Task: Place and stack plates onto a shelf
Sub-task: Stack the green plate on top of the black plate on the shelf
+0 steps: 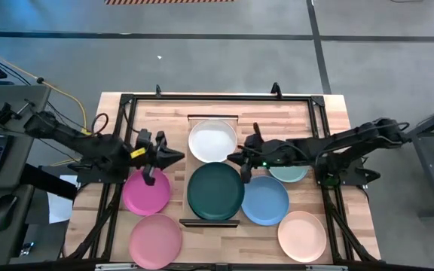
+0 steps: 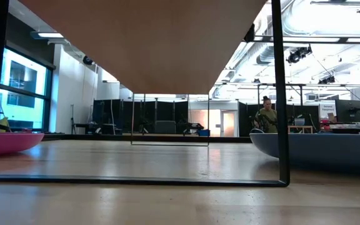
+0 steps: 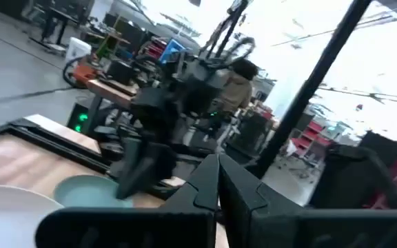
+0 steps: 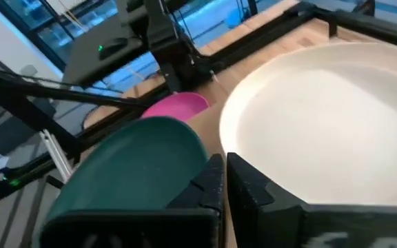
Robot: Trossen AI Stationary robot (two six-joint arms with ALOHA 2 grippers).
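The shelf (image 1: 209, 223) stands raised in the table's middle; the low view shows the underside of the shelf (image 2: 167, 37). On it lie the white plate (image 1: 213, 139) at the far end and the dark teal plate (image 1: 215, 191) at the near end. My left gripper (image 1: 178, 156) hangs shut just left of the shelf, above the magenta plate's (image 1: 146, 193) far edge. My right gripper (image 1: 234, 159) is shut over the shelf's right edge, between the white plate (image 4: 322, 117) and the teal plate (image 4: 129, 176). The black plate is out of view.
On the table lie the pink plate (image 1: 155, 239) near left, the blue plate (image 1: 265, 200) right of the shelf, the mint plate (image 1: 288, 174) partly under my right arm, and the peach plate (image 1: 302, 235) near right. A dark frame (image 1: 322, 105) rims the table.
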